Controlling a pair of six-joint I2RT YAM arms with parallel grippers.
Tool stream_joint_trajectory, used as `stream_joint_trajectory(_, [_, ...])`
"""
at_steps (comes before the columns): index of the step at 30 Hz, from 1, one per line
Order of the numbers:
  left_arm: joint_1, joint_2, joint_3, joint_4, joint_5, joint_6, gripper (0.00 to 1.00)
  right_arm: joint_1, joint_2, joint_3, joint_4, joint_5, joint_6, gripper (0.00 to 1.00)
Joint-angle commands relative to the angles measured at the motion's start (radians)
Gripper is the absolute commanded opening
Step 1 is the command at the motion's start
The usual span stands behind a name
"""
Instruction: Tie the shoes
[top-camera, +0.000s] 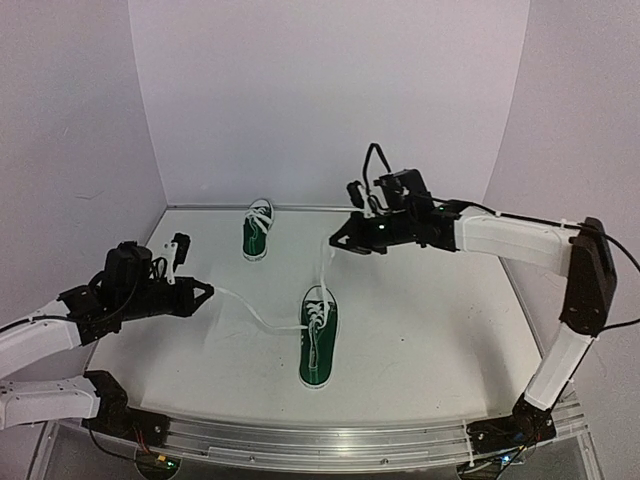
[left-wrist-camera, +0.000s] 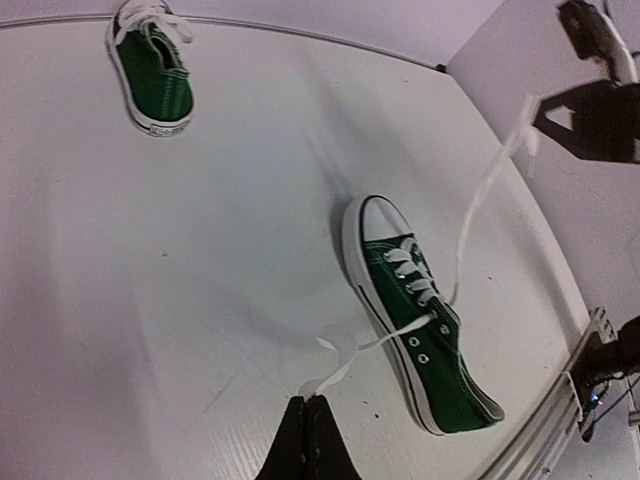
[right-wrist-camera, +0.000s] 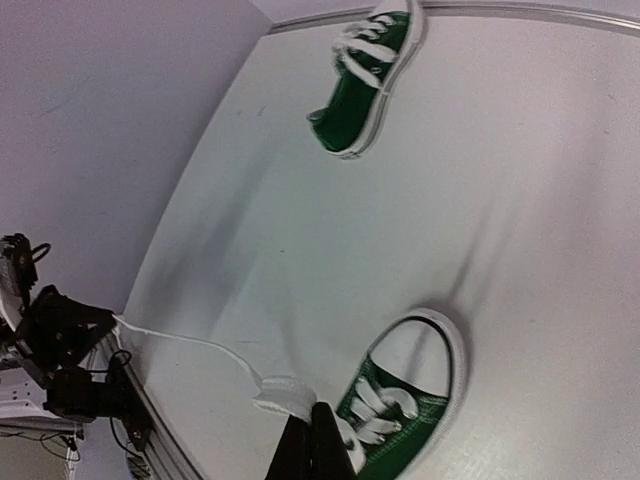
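A white table (top-camera: 440, 320) with a metal rail (top-camera: 320, 436) along its 6 o'clock edge carries two green shoes, both resting on their soles. The near shoe (top-camera: 318, 345) sits toward 6 o'clock, toe pointing to 12. The far shoe (top-camera: 257, 235) sits well apart at 11 o'clock, toe pointing to 12.

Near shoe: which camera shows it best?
Left wrist: the near shoe lies whole and large there, toe cap to heel, eyelets clear. Top external shows it whole but small. Right wrist shows only its toe end, cut off by the frame's bottom edge.
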Motion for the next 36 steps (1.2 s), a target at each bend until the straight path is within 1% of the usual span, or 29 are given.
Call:
stream_joint_trajectory(1, [-0.102,-0.083,-0.030,0.084,0.102,-0.002,0.00,0.103,0.191,0.168,0.119,-0.128,0.085,0.00])
stream_joint_trajectory(3, [-0.173,-0.084,-0.015,0.049,0.085,0.026,0.00,0.142,0.287,0.256,0.145,-0.131,0.131,0.00])
stream_joint_trajectory(7, [-0.270,-0.059,0.003,0.047,0.148,0.056,0.00,0.205,0.452,0.415,0.158,-0.117,0.191,0.00])
stream_joint_trajectory(11, [-0.332,-0.076,-0.007,0.063,0.156,0.063,0.00,0.240,0.567,0.497,0.192,-0.113,0.255,0.00])
stream_joint_trajectory(14, [-0.342,-0.077,-0.010,0.064,0.159,0.059,0.00,0.256,0.615,0.513,0.196,-0.147,0.283,0.14])
stream_joint_trajectory(16, [-0.344,-0.066,-0.006,0.059,0.158,0.061,0.00,0.259,0.612,0.497,0.197,-0.167,0.287,0.23])
stream_joint_trajectory(21, [-0.344,-0.024,0.004,0.057,0.156,0.065,0.00,0.257,0.526,0.437,0.185,-0.192,0.246,0.50])
stream_joint_trajectory(23, [-0.344,-0.011,0.007,0.059,0.159,0.065,0.00,0.257,0.495,0.424,0.167,-0.214,0.229,0.54])
stream_joint_trajectory(26, [-0.344,-0.004,0.009,0.062,0.155,0.065,0.00,0.250,0.437,0.385,0.125,-0.229,0.189,0.54])
stream_joint_trajectory(30, [-0.344,0.000,0.019,0.059,0.128,0.063,0.00,0.203,0.340,0.304,0.015,-0.172,0.075,0.49])
stream_joint_trajectory(32, [-0.344,0.011,0.027,0.060,0.110,0.062,0.00,0.178,0.318,0.292,-0.074,-0.136,-0.017,0.44])
stream_joint_trajectory(34, [-0.344,0.030,0.035,0.065,0.095,0.060,0.00,0.175,0.315,0.308,-0.213,-0.076,-0.115,0.40])
stream_joint_trajectory(36, [-0.343,0.054,0.043,0.078,0.083,0.055,0.00,0.175,0.328,0.328,-0.298,-0.041,-0.199,0.36])
